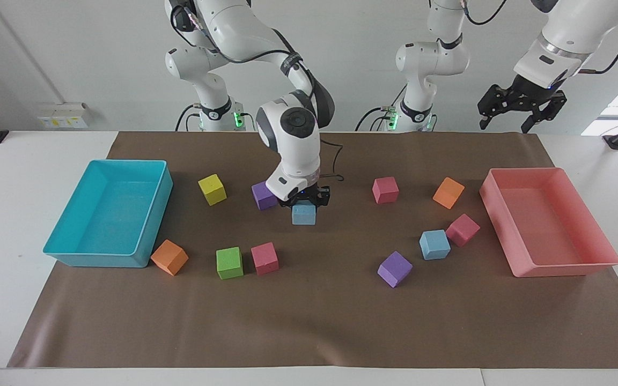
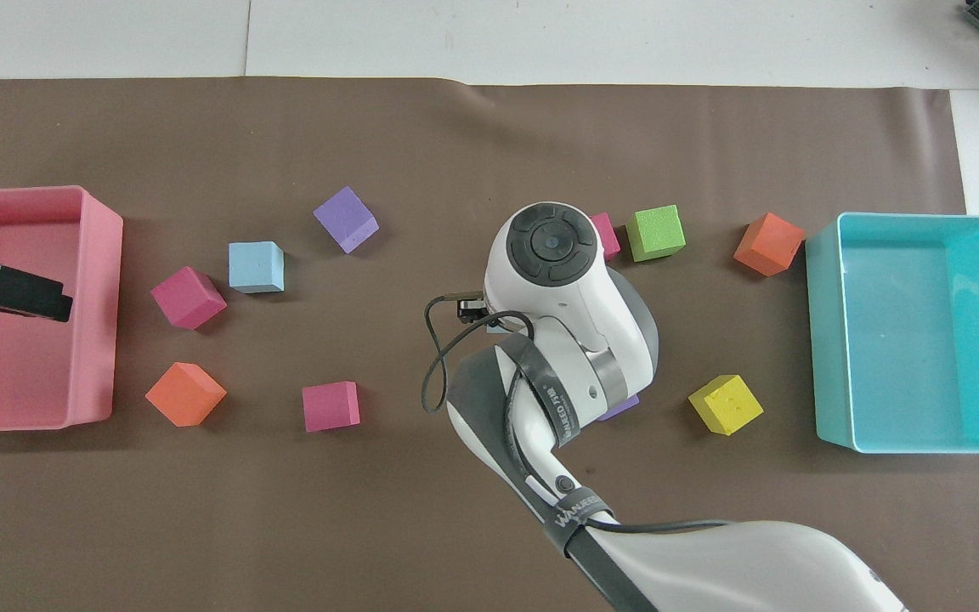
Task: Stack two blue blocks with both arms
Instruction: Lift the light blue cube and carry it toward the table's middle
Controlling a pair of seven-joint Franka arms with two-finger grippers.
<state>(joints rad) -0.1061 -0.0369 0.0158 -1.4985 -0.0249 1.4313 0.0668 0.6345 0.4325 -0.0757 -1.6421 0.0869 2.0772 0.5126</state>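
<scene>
My right gripper [image 1: 304, 206] is shut on one light blue block [image 1: 303, 214] and holds it low over the middle of the brown mat, beside a purple cube [image 1: 262, 195]. In the overhead view the right arm [image 2: 553, 280] hides this block. The other light blue block [image 1: 434, 244] lies on the mat toward the left arm's end, next to a magenta cube [image 1: 462, 229]; it also shows in the overhead view [image 2: 256, 266]. My left gripper [image 1: 521, 107] waits open and empty, raised over the pink tray [image 2: 99, 255].
A turquoise tray [image 1: 73, 256] stands at the right arm's end and the pink tray [image 1: 556, 269] at the left arm's end. Yellow [image 1: 212, 189], orange [image 1: 169, 257], green [image 1: 229, 262], pink [image 1: 264, 258], pink [image 1: 385, 190], orange [image 1: 448, 192] and purple [image 1: 395, 269] cubes lie scattered.
</scene>
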